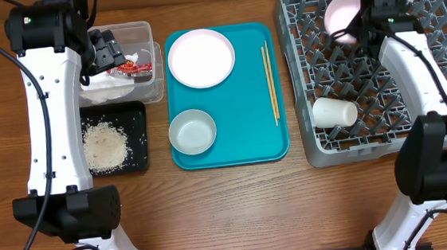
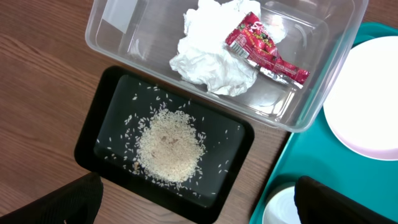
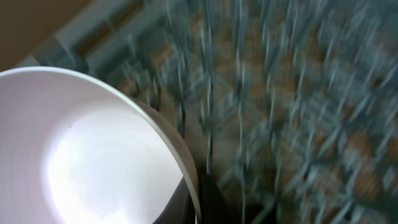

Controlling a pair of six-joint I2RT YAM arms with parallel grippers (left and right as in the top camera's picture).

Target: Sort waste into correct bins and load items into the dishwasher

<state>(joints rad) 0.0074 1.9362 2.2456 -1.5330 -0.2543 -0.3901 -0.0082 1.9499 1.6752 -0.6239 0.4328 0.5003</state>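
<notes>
The bowl (image 1: pixel 342 12) is held up over the back-left part of the grey dish rack (image 1: pixel 325 145). The right gripper (image 3: pixel 196 202) has its rim pinched, one dark finger on each side of the wall. That wrist view is pretty blurry tbh, the rack lattice is just streaks. A small white cup (image 1: pixel 334 112) lies on its side near the rack's front-left.

Over on the teal tray (image 1: pixel 239 116) there's the round plate (image 1: pixel 201 57) at the back, the other bowl (image 1: pixel 192 132) in front of it, and the chopsticks (image 1: pixel 269 85) along the right side.

Left of that, the clear tub (image 2: pixel 323 81) holds the crumpled napkin (image 2: pixel 205 56) with the red wrapper (image 2: pixel 264 46) lying on top. The black tray (image 2: pixel 112 106) just in front of it has the rice (image 2: pixel 169 146) in a heap, with a few grains scattered around. The left gripper (image 1: pixel 110 52) hangs over the tub, fingers spread wide, nothing in them.
</notes>
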